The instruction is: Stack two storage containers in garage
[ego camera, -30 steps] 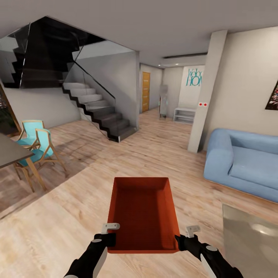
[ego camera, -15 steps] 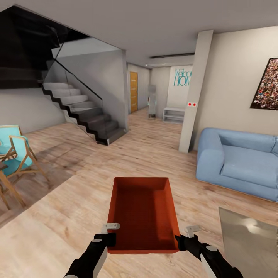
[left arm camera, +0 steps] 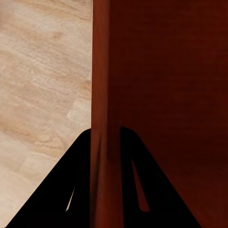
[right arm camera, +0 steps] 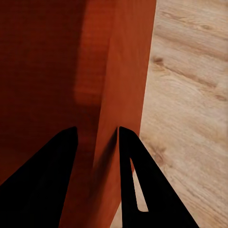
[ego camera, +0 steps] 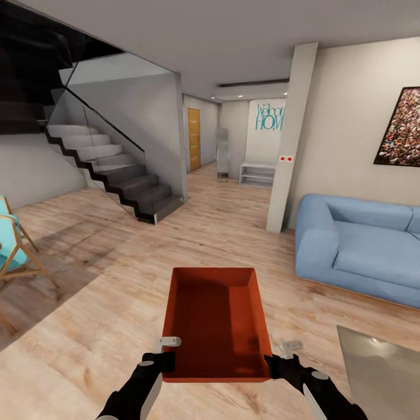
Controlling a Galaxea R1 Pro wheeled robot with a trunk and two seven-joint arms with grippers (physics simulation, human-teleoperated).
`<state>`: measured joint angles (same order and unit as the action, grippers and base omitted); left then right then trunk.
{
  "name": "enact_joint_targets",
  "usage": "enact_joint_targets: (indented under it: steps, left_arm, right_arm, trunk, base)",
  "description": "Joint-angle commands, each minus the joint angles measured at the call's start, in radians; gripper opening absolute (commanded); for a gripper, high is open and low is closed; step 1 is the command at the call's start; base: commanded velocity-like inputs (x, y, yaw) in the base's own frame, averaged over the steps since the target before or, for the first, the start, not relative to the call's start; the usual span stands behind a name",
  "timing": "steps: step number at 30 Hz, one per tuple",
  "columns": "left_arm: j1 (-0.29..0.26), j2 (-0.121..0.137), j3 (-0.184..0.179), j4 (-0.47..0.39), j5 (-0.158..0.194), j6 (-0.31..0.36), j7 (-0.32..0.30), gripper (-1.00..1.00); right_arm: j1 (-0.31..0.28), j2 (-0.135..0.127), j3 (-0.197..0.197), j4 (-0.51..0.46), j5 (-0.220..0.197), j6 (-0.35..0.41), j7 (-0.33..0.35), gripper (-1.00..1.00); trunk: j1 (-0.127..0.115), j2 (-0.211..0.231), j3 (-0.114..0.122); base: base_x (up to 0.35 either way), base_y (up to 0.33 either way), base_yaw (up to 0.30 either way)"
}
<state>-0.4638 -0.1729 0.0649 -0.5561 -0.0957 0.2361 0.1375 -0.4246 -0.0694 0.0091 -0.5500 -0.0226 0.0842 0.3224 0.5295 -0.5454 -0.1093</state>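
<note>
One orange-red storage container (ego camera: 216,321) rode between both arms of the wheeled robot as it stood on the light wood-plank floor (ego camera: 105,303) of the living room, a turquoise chair (ego camera: 11,245) at the far left and a dark staircase (ego camera: 116,181) behind it. At the container's near left corner the left gripper (ego camera: 166,353) was clamped on the thin side wall, its dark fingers (left arm camera: 71,190) straddling the wall in the left wrist view, one inside the box and one outside. The box's long axis ran straight ahead from the robot, its open top up and its near short wall between the two grippers, so neither arm was the nearer; each held its own side. At the near right corner the right gripper (ego camera: 280,359) pinched the opposite wall in the same way, fingers (right arm camera: 137,190) on either face of it. Beyond lay a hallway with a wooden door (ego camera: 193,140), a pillar (ego camera: 289,146) and a blue sofa (ego camera: 356,245) at the right. By this showing the haul toward the garage was under way, with concrete flooring nowhere visible yet.
</note>
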Motion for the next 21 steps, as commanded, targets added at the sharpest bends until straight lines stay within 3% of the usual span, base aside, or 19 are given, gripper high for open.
enact_joint_targets:
  steps: [1, 13, 21]
  left_arm:
    - [-0.001, -0.002, 0.056, -0.004, -0.028, 0.008, 0.004, -1.00]
    - [-0.001, -0.002, 0.056, -0.004, -0.028, 0.008, 0.005, -1.00]
    - [-0.001, -0.002, 0.056, -0.004, -0.028, 0.008, 0.007, -1.00]
  right_arm:
    - [0.000, -0.001, -0.001, -0.002, -0.002, 0.006, 0.001, -1.00]
    - [0.000, -0.001, 0.001, -0.003, -0.002, 0.008, 0.001, -1.00]
    - [0.000, -0.001, 0.001, -0.002, -0.002, 0.008, 0.000, -1.00]
  trunk:
    - [0.001, -0.002, -0.002]
    - [0.001, -0.002, -0.002]
    - [0.001, -0.002, -0.002]
  base:
    - [0.330, 0.098, 0.000]
    - [0.330, 0.035, -0.006]
    - [0.330, 0.041, -0.151]
